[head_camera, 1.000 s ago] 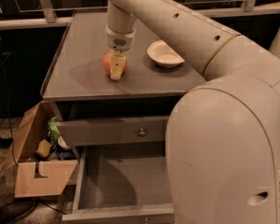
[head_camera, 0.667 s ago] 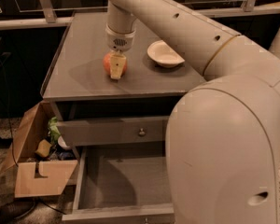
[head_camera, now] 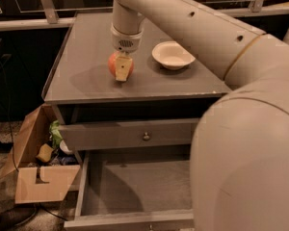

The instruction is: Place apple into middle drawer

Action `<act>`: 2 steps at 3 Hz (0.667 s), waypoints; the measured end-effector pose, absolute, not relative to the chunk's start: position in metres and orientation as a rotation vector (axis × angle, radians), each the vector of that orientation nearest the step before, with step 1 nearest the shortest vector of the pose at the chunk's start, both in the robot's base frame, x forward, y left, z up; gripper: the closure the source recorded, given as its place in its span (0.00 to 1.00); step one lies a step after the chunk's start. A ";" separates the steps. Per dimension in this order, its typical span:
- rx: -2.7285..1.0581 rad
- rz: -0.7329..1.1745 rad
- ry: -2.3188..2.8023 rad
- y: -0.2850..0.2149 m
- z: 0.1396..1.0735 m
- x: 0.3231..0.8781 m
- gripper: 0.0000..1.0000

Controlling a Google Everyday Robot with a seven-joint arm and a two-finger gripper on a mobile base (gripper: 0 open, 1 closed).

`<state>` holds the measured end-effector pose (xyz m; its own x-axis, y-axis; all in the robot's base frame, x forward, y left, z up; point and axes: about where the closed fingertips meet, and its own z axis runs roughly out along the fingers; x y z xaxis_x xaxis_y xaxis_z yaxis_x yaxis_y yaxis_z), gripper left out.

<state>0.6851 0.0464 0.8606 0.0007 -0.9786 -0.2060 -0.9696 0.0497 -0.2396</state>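
Observation:
The apple [head_camera: 113,63], red-orange with a yellowish side, sits on the grey cabinet top [head_camera: 86,81] left of the middle. My gripper [head_camera: 121,66] comes straight down on it from the arm above; one pale finger [head_camera: 121,69] lies across the apple's front, so the fingers stand around it. The middle drawer [head_camera: 135,186] is pulled out below at the front, showing its flat grey floor, low side walls and thick front board. My arm's large white body hides the drawer's right part.
A shallow white bowl [head_camera: 172,55] stands on the cabinet top to the right of the apple. A shut grey drawer with a round metal knob [head_camera: 146,136] sits above the open one. An open cardboard box [head_camera: 38,172] with clutter lies on the floor at the left.

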 end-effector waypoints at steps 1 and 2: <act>-1.851 -0.148 2.024 0.022 0.894 0.645 1.00; -1.761 -0.199 2.054 0.003 0.894 0.577 1.00</act>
<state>0.5771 0.0033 0.8936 -0.1048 -0.9690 -0.2238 -0.9078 0.1851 -0.3764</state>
